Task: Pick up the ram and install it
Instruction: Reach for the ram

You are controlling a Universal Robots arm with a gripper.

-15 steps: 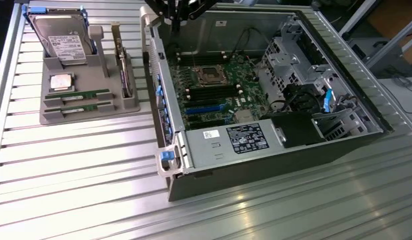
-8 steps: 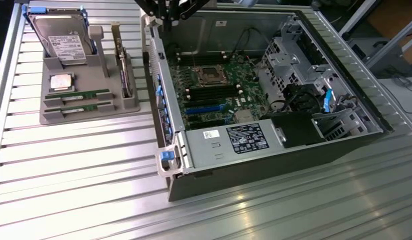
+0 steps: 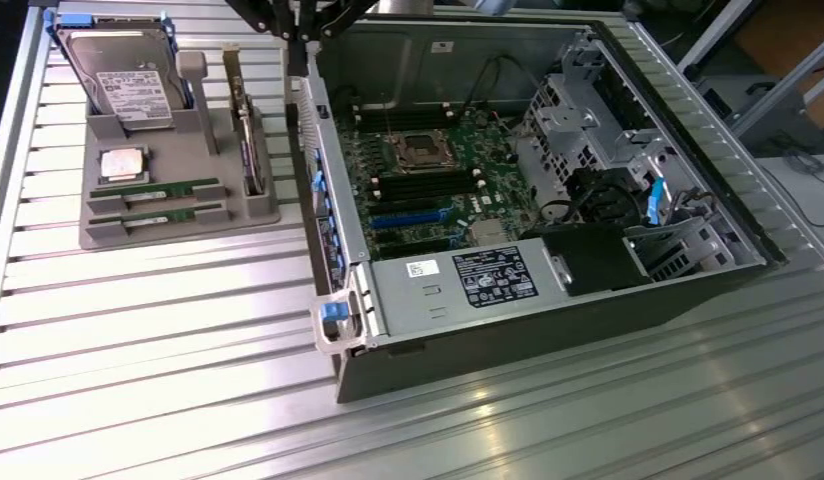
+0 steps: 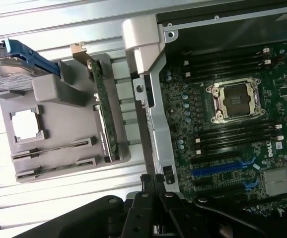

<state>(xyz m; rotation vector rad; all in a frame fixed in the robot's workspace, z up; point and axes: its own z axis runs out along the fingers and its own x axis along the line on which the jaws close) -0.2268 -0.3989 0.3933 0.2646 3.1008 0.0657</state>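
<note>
On the grey tray (image 3: 145, 236) – ram (image 3: 156, 189): on edge in a slot, second stick (image 3: 156, 211) just beside.
Claw (image 3: 303, 45): pinched closed, empty, above the case wall (image 3: 321, 210).
Bearing: ram well apart from claw, toward the exterior view's left.
Long axis: across the tray, left-right in that view.

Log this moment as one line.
ram sticks: two, in gray holder, not picked up | pincer: over case side wall, clear of sticks | memory slots: bare
</note>
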